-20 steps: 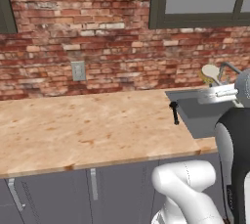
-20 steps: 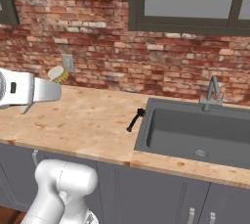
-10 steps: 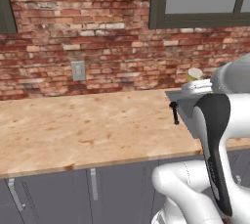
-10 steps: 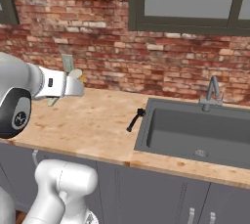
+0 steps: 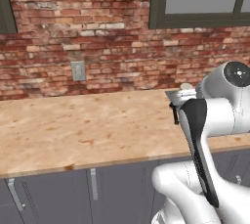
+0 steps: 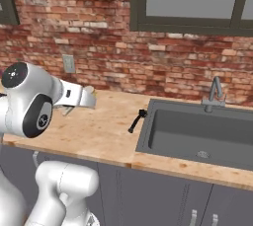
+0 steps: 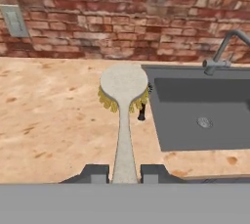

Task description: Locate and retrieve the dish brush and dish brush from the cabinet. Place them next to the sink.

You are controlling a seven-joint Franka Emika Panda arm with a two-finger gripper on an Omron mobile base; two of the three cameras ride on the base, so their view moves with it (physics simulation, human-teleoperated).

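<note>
**Cream brush in hand above the counter, black one lying at the basin**

The robot's gripper (image 7: 125, 173) is clamped tight on the handle of the cream-handled dish brush (image 7: 123, 101), its two dark fingertips (image 7: 96, 173) pressing the slim stem from either side. The brush runs straight out ahead of the gripper, its oval head and tan bristles at the far end, held in the air above the wooden counter (image 7: 53, 115). In the right base view the gripper (image 6: 88, 97) reaches out level from the white arm over the counter (image 6: 101, 131), with the brush head (image 6: 89, 90) showing just past it.

Beyond the held brush's head, the black dish brush (image 6: 136, 121) lies on the counter right against the left-side rim of the sink (image 6: 197, 131). The dark basin sits ahead of the gripper and off to its right, with the curved faucet (image 7: 222, 52) at its far edge. A wall outlet (image 7: 13, 20) is set in the brick wall (image 7: 122, 17) ahead and to the gripper's left.
</note>
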